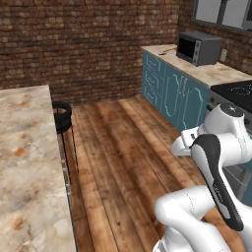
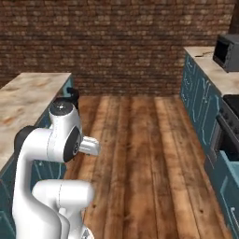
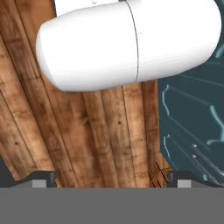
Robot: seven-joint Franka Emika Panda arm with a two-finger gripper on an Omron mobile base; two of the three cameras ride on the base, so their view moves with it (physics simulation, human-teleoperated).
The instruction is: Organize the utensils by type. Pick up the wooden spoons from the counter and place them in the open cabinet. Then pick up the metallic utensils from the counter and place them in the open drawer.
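Wooden spoons not reached; gripper (image 3: 112, 180) spread wide, empty, over brown plank floor (image 3: 105, 131). Approach step: base likely must drive to beige marbled counter (image 1: 24, 147).

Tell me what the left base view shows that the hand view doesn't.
Left base view alone: the brick wall, a microwave on the far counter, a stovetop, and the marbled counter at left. Hand view alone: the open gripper with dark fingertips wide apart. Both: the wooden floor and teal cabinet fronts.
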